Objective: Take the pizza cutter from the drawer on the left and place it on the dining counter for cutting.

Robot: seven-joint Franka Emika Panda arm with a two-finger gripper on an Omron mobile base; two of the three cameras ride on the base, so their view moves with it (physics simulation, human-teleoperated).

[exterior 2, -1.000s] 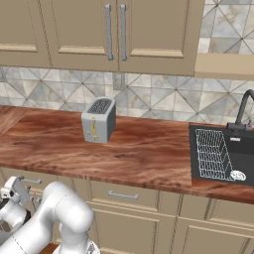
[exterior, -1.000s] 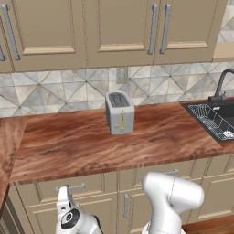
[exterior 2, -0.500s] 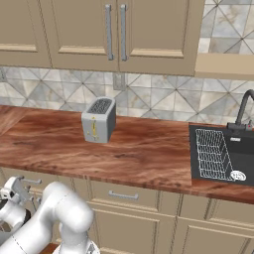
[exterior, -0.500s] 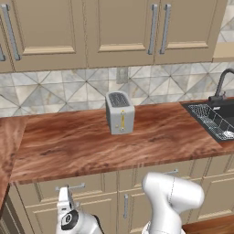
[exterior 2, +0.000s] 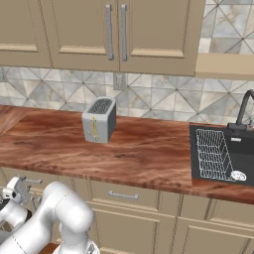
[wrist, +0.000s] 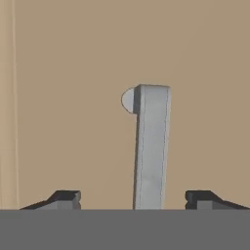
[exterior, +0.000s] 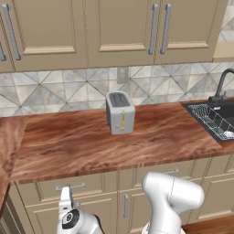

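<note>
The drawer (exterior: 45, 188) is the shallow beige one under the left end of the wood counter, and it is closed. Its silver bar handle (exterior: 70, 186) runs between my fingertips (wrist: 63, 197) in the hand view, with a gap on either side. My gripper (exterior: 66, 197) is open, low at the drawer front, straddling the handle (wrist: 151, 146). From the right base view my gripper (exterior 2: 20, 187) sits at the same drawer handle (exterior 2: 32, 180). The pizza cutter is hidden and the dining counter is out of view.
A grey toaster (exterior: 120, 112) stands mid-counter on the wood counter (exterior: 82, 146). A black sink (exterior 2: 221, 154) with a wire rack is at the right. Upper cabinets (exterior: 119, 32) hang above. More drawers and doors (exterior 2: 124, 196) line the counter's front.
The jaws have drawn a little closer together around the handle. The arm and base have hardly moved.
</note>
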